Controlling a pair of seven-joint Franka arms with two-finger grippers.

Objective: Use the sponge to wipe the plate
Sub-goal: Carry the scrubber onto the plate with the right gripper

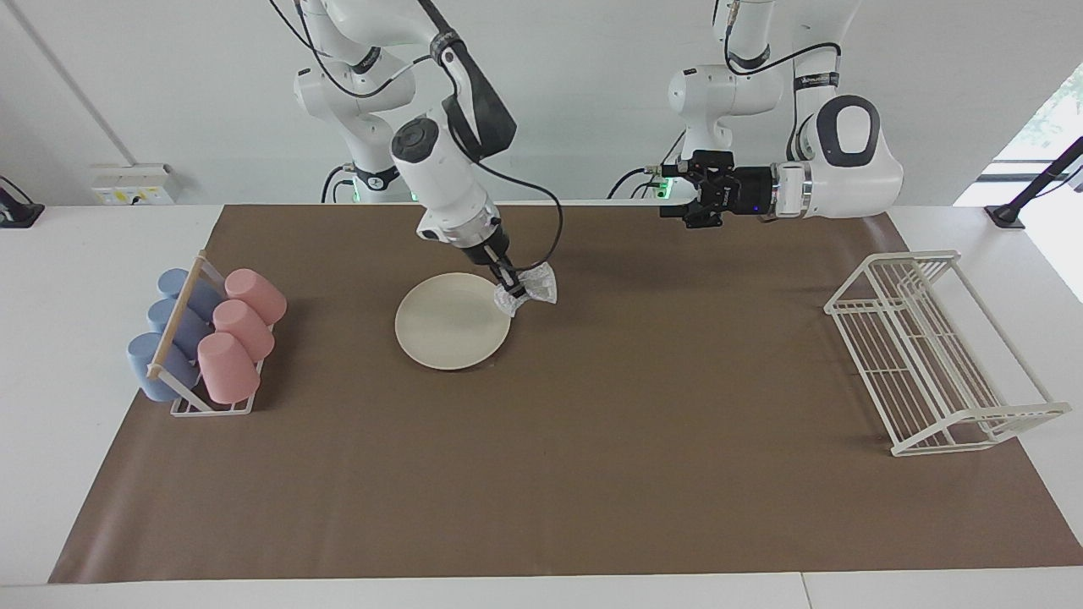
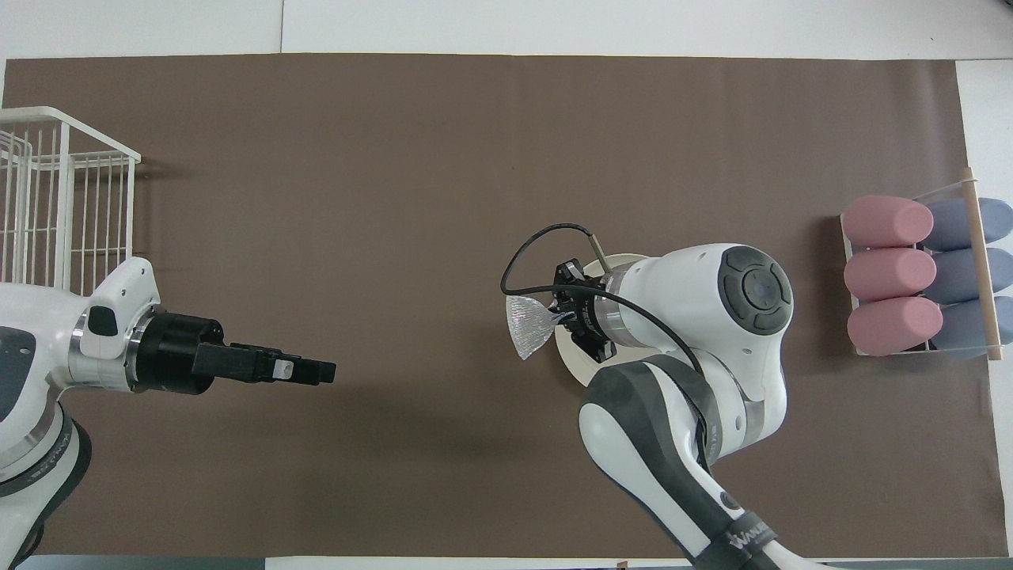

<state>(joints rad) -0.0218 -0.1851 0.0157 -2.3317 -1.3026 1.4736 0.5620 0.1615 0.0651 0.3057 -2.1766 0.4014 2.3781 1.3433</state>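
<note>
The cream-white plate (image 1: 448, 326) lies flat on the brown mat; in the overhead view only slivers of its rim (image 2: 571, 358) show under my right arm. My right gripper (image 1: 510, 286) (image 2: 563, 317) is shut on the silvery, wrinkly sponge (image 1: 531, 288) (image 2: 529, 324). It holds the sponge at the plate's rim, on the side toward the left arm's end of the table. Part of the wad hangs out past the rim over the mat. My left gripper (image 1: 681, 203) (image 2: 320, 370) waits in the air, level, over the mat.
A rack of pink cups (image 1: 241, 326) (image 2: 890, 273) and blue cups (image 1: 165, 338) stands at the right arm's end. A white wire rack (image 1: 931, 355) (image 2: 55, 198) stands at the left arm's end. The brown mat (image 1: 592, 474) covers the table.
</note>
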